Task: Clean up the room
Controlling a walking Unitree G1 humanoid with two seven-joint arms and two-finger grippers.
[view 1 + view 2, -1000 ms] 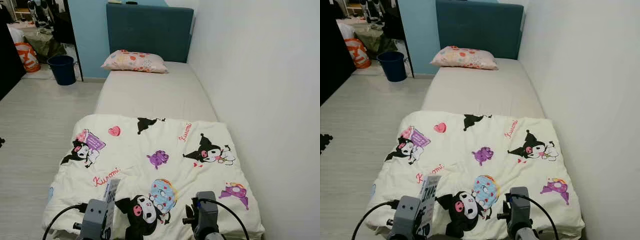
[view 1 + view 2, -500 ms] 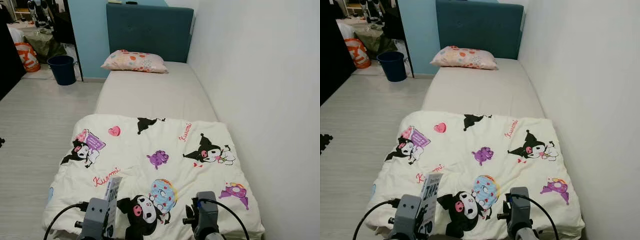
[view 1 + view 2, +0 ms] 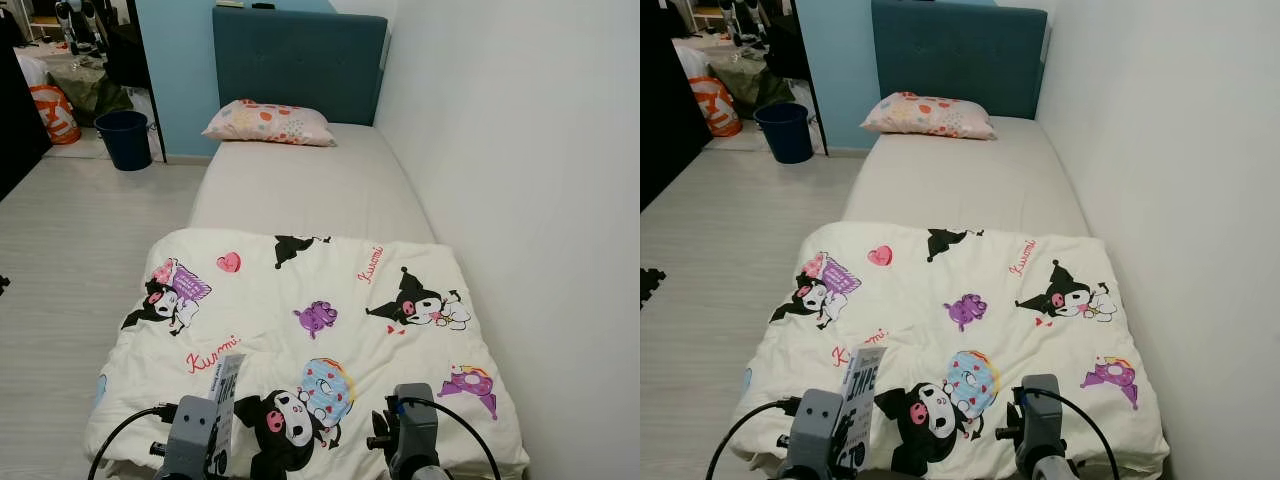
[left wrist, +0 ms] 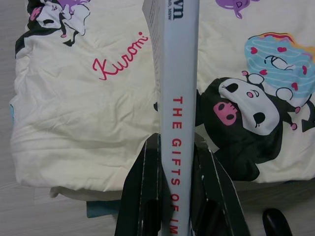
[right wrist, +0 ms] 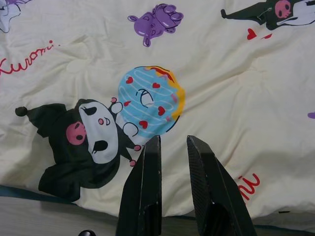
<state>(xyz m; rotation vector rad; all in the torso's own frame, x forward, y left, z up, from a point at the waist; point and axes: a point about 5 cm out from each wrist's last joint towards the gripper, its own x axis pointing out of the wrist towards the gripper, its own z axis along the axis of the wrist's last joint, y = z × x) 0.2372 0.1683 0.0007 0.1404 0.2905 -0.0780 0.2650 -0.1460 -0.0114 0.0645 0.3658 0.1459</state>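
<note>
- Both grippers hang low over the foot of the bed: the left gripper (image 4: 178, 162) clenches one book (image 4: 178, 98) by its pale spine, its two black fingers (image 4: 142, 191) pressed to either cover; the right gripper (image 5: 172, 162) holds nothing, its two fingers parted by a narrow gap above the quilt.
- One single bed (image 3: 310, 185), a long rectangle with a smooth beige sheet, runs along the plain white wall (image 3: 520, 200) on the robot's right.
- One soft cream quilt (image 3: 300, 310), lightly creased and printed with black-and-white cartoon figures, purple creatures, a blue doughnut, a pink heart and red script, covers the near half of the mattress.
- One teal upholstered headboard (image 3: 298, 62), flat and square-cornered, stands at the far end.
- One plump pillow (image 3: 270, 122) in pink with coloured spots lies against the headboard, toward the robot's left.
- One dark blue round bucket (image 3: 124, 138) sits on the pale wood-grain floor (image 3: 80, 250), left of the bed's head.
- One white-and-orange bag (image 3: 55, 112) rests farther back, beside the bucket.
- The book, a slim hardback with red capitals down its grey spine, stands upright in the left gripper, held above the quilt's near left corner.
</note>
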